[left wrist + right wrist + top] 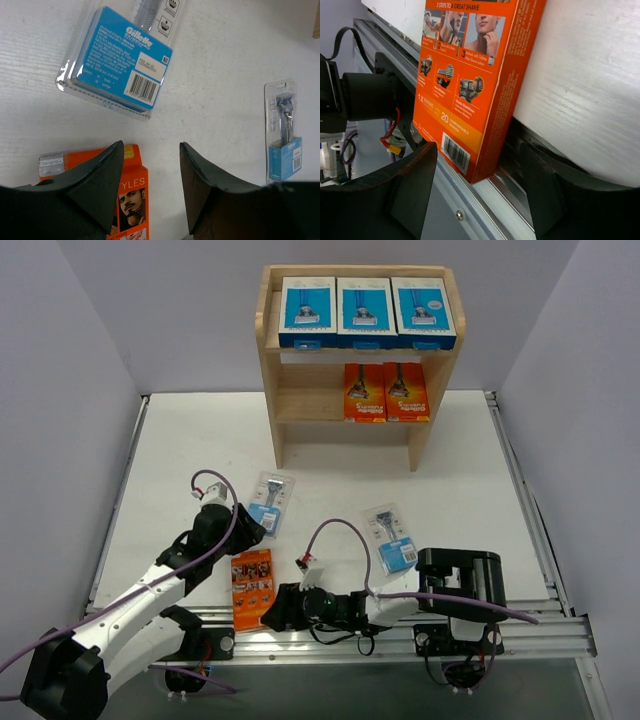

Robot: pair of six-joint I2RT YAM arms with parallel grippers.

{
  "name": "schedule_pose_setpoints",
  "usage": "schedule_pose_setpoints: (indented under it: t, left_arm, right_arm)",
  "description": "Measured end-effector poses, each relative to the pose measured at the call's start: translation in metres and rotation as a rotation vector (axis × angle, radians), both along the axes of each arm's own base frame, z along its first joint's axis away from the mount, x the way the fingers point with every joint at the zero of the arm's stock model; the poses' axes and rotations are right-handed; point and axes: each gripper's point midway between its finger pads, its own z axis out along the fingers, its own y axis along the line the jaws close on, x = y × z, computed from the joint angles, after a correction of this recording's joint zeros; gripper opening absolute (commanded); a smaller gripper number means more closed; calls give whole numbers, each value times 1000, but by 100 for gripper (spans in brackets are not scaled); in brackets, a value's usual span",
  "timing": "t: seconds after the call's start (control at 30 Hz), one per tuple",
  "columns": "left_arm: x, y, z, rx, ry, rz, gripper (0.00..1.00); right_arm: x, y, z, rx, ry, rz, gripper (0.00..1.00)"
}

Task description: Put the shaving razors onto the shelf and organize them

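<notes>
Three razor packs lie on the table. An orange box (pixel 252 588) (pixel 470 75) rests at the near edge, one corner hanging over the metal rail. A clear blister card with a blue label (pixel 272 502) (pixel 120 60) lies left of centre, and another blister card (pixel 392 538) (pixel 284 132) lies to its right. The wooden shelf (pixel 440 390) holds three blue-and-white boxes (pixel 366 312) on top and two orange boxes (pixel 386 392) on the middle tier. My left gripper (pixel 250 530) (pixel 151 145) hovers open between the left card and the orange box. My right gripper (pixel 272 615) (pixel 479 147) is open with the orange box's near corner between its fingers, gaps on both sides.
The aluminium rail (pixel 400 640) and arm bases run along the near edge. The shelf's bottom tier (pixel 345 435) shows nothing on it. Grey walls close in the left, right and back. The left arm's purple cable (pixel 215 480) loops above its wrist.
</notes>
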Motion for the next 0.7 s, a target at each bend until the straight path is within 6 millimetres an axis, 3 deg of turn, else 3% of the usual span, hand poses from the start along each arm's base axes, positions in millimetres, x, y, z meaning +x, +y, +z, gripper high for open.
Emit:
schedule_pose_setpoints:
  t: [0.13, 0.33, 0.43, 0.7]
  left_arm:
    - [-6, 4, -11, 4, 28, 12, 57]
    - [-7, 4, -13, -8, 36, 24, 57]
    - [-8, 5, -16, -7, 43, 26, 57]
    - [-13, 8, -25, -3, 63, 30, 57]
  right_arm:
    - [-1, 9, 2, 25, 13, -9, 65]
    - [-1, 14, 2, 39, 26, -27, 63]
    - [0, 13, 1, 37, 34, -36, 56]
    - [3, 16, 0, 67, 68, -73, 23]
